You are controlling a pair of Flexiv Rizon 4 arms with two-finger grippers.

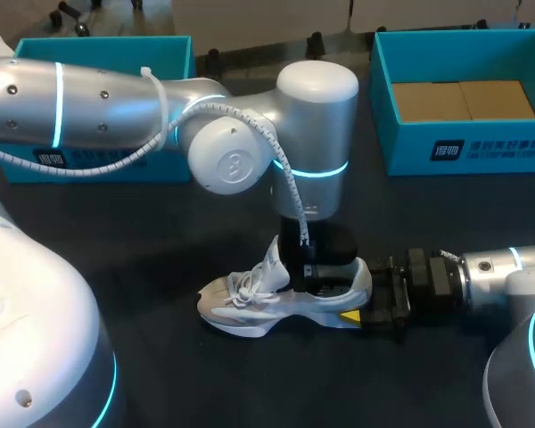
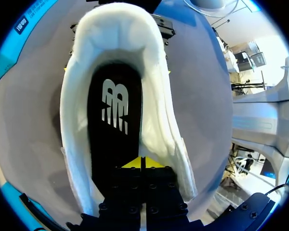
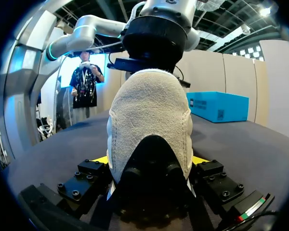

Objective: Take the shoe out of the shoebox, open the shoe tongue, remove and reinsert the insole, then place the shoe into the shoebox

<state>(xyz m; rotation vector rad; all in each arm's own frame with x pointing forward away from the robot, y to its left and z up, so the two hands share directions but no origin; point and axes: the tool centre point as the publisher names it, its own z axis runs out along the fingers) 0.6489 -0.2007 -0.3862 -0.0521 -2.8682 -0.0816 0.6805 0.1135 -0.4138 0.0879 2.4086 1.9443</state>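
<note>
Right tool (image 1: pixel 367 312): comes in low from the right, close over the table; fingers apart and clamped on the heel of the shoe, one yellow tip against each side.
Shoe (image 1: pixel 250 301): white sneaker, upright on its sole near the middle of the table, toe to the left, heel to the right; laces (image 1: pixel 244 286) lie over the forefoot.
Table (image 1: pixel 160 259): dark surface; the shoe rests on it.
Left tool (image 2: pixel 140 163): reaches straight down into the shoe's opening; yellow tips pressed together with only a thin seam between them, right at the insole; whether they pinch it cannot be told.
Insole (image 2: pixel 114 144): black with white print, lying flat inside the shoe.
Right shoebox (image 1: pixel 468 152): teal, open, at the far right of the table, well apart from the shoe; brown cardboard (image 1: pixel 464 100) inside.
Left shoebox (image 1: pixel 116 49): teal, at the far left, partly hidden behind the left arm (image 1: pixel 89 102).
</note>
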